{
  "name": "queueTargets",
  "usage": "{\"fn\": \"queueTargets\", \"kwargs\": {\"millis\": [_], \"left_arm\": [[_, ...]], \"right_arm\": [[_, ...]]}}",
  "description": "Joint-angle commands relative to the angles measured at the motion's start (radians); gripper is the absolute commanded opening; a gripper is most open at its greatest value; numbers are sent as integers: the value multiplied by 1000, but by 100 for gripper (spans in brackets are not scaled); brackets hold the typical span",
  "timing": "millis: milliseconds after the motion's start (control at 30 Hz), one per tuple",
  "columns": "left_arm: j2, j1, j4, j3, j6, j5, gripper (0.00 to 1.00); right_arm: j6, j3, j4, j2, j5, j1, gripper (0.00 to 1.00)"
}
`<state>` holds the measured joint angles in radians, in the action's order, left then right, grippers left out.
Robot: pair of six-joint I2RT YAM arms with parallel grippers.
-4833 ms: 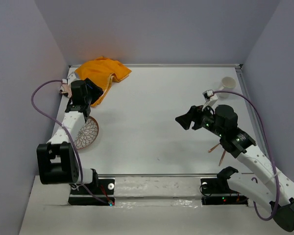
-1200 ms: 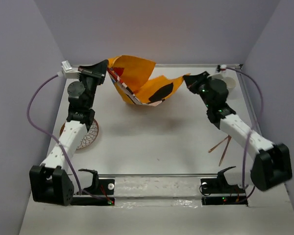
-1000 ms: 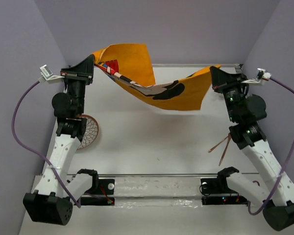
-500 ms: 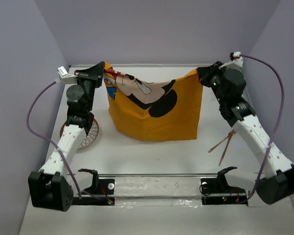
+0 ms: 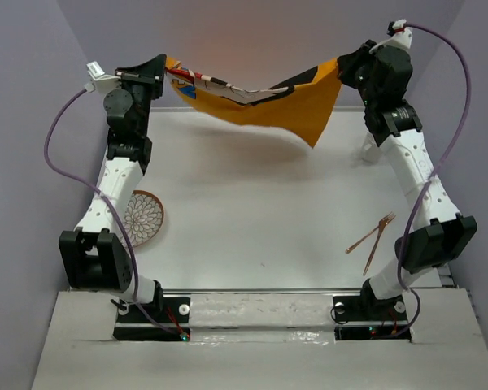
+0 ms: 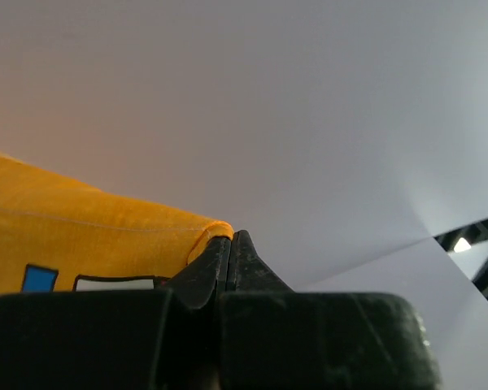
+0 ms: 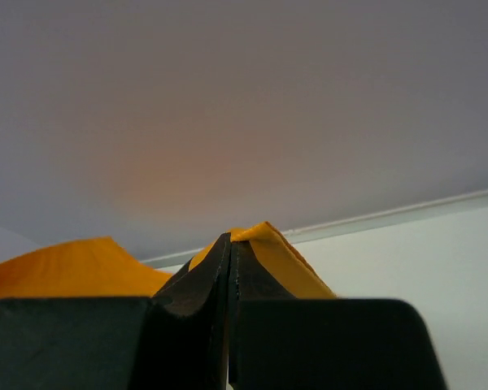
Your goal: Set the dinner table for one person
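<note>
An orange Mickey Mouse cloth (image 5: 264,101) hangs stretched in the air over the far end of the white dinner table (image 5: 252,211). My left gripper (image 5: 166,67) is shut on its left corner and my right gripper (image 5: 339,71) is shut on its right corner. Both arms are raised high. In the left wrist view the closed fingertips (image 6: 230,238) pinch the orange hem (image 6: 89,231). The right wrist view shows the gripper (image 7: 229,240) pinching a folded orange corner (image 7: 289,260). The cloth sags in the middle and one corner droops toward the right.
A round patterned plate (image 5: 143,218) lies on the table by the left arm. Thin wooden utensils (image 5: 372,240) lie near the right edge. A white cup (image 5: 368,149) is partly hidden behind the right arm. Grey walls close in on three sides.
Both arms have lifted and carried the cloth toward the back wall. It hung down as a flat sheet half a second ago; now it swings up, nearly level.
</note>
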<state>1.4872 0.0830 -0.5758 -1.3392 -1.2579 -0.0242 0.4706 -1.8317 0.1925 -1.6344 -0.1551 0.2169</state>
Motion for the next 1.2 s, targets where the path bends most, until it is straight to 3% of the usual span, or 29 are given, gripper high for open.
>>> {"fn": "queueTargets", "kwargs": {"millis": [0,133,167,200,300,367,433,500,567,767,1167], "left_arm": [[-125,-3,-146,133,20,-22,0],[-218,-11,-298,505,-35,-22,1],[-225,-12,-320,567,-46,-23,7],[-228,-12,-341,622,-55,-28,21],[-219,-22,-442,810,-87,-45,45],[-217,-29,-482,911,-97,-49,53],[-228,-35,-472,948,-80,-45,67],[-234,-43,-455,986,-55,-49,91],[-254,-55,-453,1014,-44,-57,99],[-385,-75,-334,1052,54,-43,99],[-809,-51,75,945,314,9,95]], "right_arm": [[-66,14,-59,105,23,-8,0],[-55,373,-146,185,57,-8,0],[-44,443,-166,200,66,-8,0],[-33,512,-224,221,74,-8,0],[9,733,-287,228,89,-8,0],[34,854,-323,208,88,-8,0],[54,916,-335,183,88,-8,0],[85,998,-360,180,94,-8,0],[103,1041,-370,182,103,-8,0],[134,1172,-361,209,86,-8,0],[100,1204,-156,327,-69,-50,0]]}}
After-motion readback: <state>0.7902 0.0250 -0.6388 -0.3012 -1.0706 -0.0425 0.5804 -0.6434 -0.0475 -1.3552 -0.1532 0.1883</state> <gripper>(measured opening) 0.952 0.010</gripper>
